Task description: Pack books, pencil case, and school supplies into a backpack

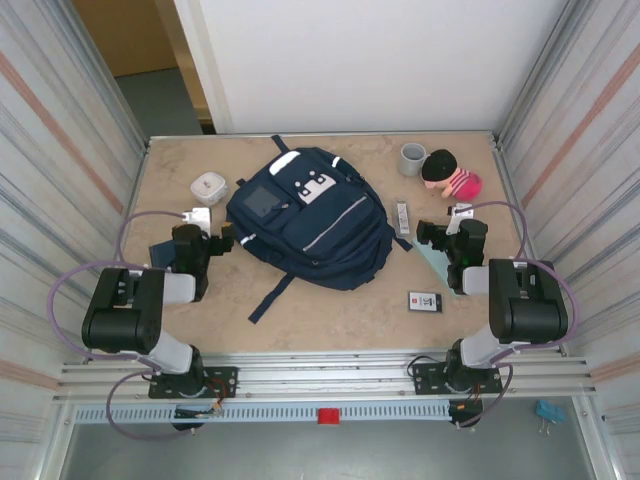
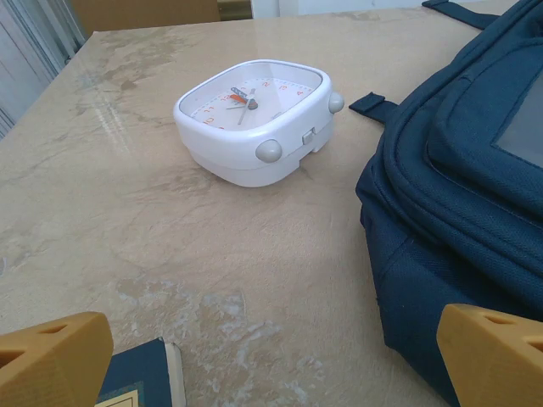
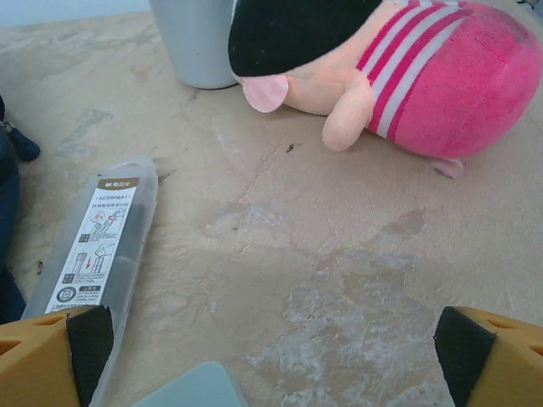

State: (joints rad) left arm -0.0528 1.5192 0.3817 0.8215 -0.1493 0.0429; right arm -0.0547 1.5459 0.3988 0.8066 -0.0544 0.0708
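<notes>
Overhead, the navy backpack (image 1: 310,220) lies flat mid-table, seemingly still zipped. The arms flank it, left gripper (image 2: 271,365) and right gripper (image 3: 271,360) both spread wide and empty, likely poised to start. The pale teal book (image 1: 435,262) sits just under the right gripper, with a grey-white bar (image 3: 102,246) beside it.

Table (image 1: 335,320): beige, marble-patterned top, evenly lit, shadows soft. Sides: pleated pale curtains, left and right, each with a reddish stripe. Back wall (image 1: 380,60): plain white. Rail (image 1: 330,375): aluminium, along the near edge. Floor (image 1: 165,100): grey, far left, beside a brown board (image 1: 120,30).
</notes>
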